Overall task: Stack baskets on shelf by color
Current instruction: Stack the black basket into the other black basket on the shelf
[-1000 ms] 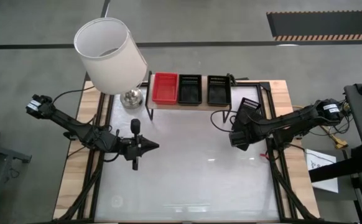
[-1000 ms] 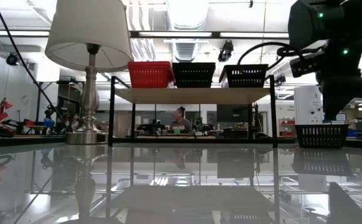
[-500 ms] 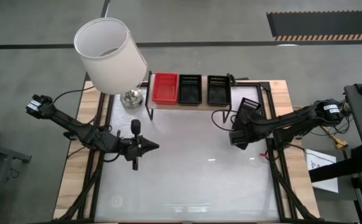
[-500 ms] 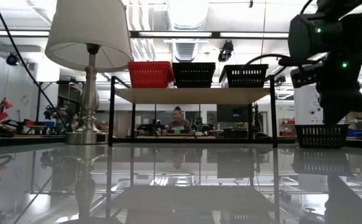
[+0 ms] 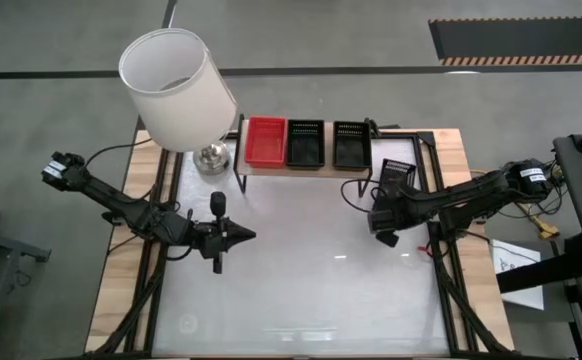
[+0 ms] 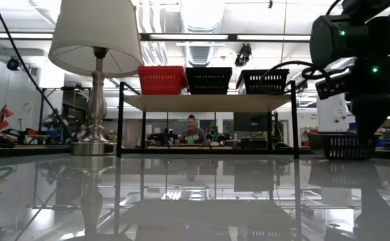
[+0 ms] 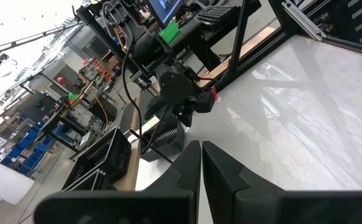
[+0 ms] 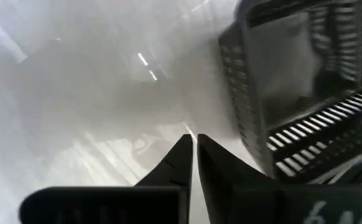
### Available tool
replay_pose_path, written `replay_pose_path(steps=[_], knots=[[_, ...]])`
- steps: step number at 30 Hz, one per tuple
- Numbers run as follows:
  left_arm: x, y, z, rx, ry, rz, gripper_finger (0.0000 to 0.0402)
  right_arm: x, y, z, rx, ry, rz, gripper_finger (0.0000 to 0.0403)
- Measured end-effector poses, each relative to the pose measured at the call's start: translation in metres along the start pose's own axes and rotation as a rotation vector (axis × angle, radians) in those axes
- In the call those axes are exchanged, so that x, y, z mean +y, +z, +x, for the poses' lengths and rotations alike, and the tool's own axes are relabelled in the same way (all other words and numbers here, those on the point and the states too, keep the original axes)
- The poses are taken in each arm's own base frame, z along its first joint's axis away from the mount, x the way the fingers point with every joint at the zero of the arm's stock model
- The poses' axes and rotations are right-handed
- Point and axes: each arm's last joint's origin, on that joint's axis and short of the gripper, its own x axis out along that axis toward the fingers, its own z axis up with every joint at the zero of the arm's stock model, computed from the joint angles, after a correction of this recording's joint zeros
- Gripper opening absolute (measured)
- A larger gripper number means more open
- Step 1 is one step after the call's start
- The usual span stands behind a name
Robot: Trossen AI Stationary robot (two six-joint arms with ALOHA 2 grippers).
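Right end effector (image 8: 192, 146) nearly shut above bare table beside loose black basket (image 8: 305, 93), left end effector (image 7: 201, 163) closed mid-table.

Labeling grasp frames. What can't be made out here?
- Whether the right gripper holds the loose black basket: right wrist view shows the jaws nearly shut beside its wall, nothing visibly between them.
- That basket in the low view: mostly behind the right arm.
- How many baskets sit in each stack on the shelf: too small in the high view.
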Motion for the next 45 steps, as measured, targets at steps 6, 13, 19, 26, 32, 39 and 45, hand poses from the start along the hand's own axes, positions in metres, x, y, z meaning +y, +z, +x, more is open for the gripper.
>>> replay_pose_path(steps=[6, 13, 19, 26, 32, 39, 45], knots=[[0.000, 0.000, 0.000, -0.003, 0.002, -0.002, 0.0000, 0.004, 0.006, -0.011, 0.015, 0.095, 0.010, 0.0009], [0.000, 0.000, 0.000, -0.003, 0.002, -0.002, 0.0000, 0.016, 0.014, -0.034, -0.050, 0.165, -0.022, 0.0009], [0.000, 0.000, 0.000, -0.002, 0.001, -0.002, 0.0000, 0.014, 0.018, -0.039, -0.086, 0.145, -0.115, 0.0026], [0.000, 0.000, 0.000, -0.002, 0.001, -0.002, 0.0000, 0.000, 0.022, -0.033, -0.104, 0.007, -0.075, 0.0120], [0.000, 0.000, 0.000, -0.001, 0.001, -0.001, 0.0000, -0.005, 0.024, -0.027, -0.087, -0.009, -0.066, 0.0186], [-0.001, -0.002, 0.000, 0.004, -0.003, 0.003, 0.0000, -0.007, 0.020, -0.017, -0.100, -0.060, -0.066, 0.0203], [-0.002, -0.003, 0.000, 0.004, -0.003, 0.003, 0.0000, -0.006, 0.014, -0.006, -0.101, -0.082, -0.051, 0.0203]])
